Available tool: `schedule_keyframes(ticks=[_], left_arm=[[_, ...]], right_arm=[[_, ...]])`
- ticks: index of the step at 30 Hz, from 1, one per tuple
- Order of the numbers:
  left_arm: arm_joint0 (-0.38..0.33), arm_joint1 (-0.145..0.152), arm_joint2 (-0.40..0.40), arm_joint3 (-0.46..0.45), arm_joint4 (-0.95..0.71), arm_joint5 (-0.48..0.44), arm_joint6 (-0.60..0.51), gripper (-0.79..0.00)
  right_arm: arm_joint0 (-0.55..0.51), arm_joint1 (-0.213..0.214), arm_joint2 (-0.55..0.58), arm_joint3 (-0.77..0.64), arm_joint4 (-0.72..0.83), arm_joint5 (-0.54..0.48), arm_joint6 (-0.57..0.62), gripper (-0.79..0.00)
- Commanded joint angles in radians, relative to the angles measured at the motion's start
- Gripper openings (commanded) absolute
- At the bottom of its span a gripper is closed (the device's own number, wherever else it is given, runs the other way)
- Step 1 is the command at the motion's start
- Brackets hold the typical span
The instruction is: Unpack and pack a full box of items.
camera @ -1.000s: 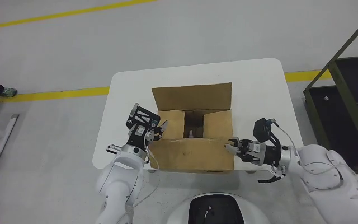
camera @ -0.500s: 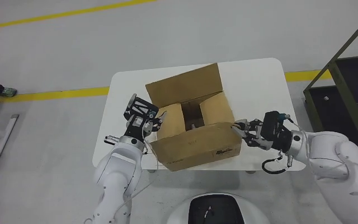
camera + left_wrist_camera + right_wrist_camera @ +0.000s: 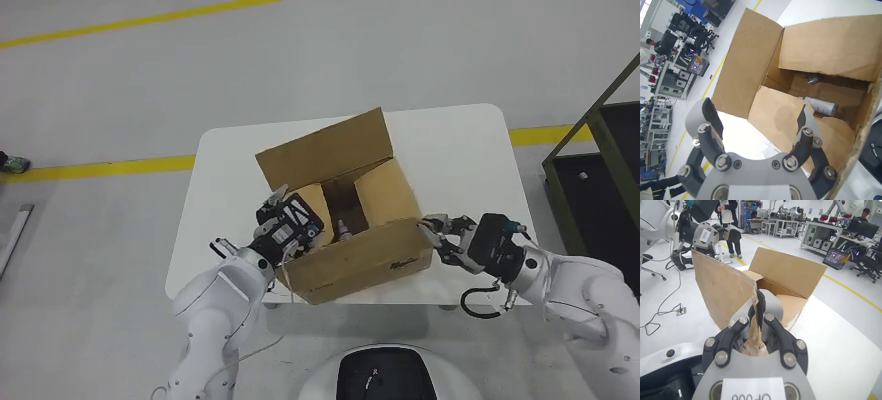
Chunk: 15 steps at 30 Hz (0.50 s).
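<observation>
An open cardboard box stands askew on the white table, its back flap upright. My left gripper hangs open above the box's left inner flap, holding nothing; its fingers straddle that flap's edge in the left wrist view. Inside the box lie a white bottle and a small metal item. My right gripper is shut on the torn right end of the front flap, seen up close at the right gripper.
The box fills the table's middle and front; bare tabletop lies behind it and at the right. A dark metal cart stands off the table's right side.
The box has turned, its right end swinging away from me with the right gripper holding the flap. My left gripper has moved from beside the box's left wall to over its left inner flap.
</observation>
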Motion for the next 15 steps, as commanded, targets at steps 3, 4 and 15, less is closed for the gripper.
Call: schedule_keyframes(ticks=[3, 4, 15], left_arm=[[0.005, 0.007, 0.000, -0.020, -0.016, -0.069, 0.006, 0.000], [0.008, 0.009, -0.006, -0.025, -0.025, -0.074, 0.006, 0.000], [0.047, 0.022, -0.003, -0.107, -0.125, -0.139, 0.012, 0.000]], right_arm=[[-0.019, -0.002, 0.003, 0.013, 0.082, 0.037, -0.010, -0.188], [-0.023, -0.002, 0.006, 0.014, 0.113, 0.046, -0.008, 0.000], [-0.092, -0.003, 0.127, 0.029, 0.460, 0.200, -0.024, -0.785]])
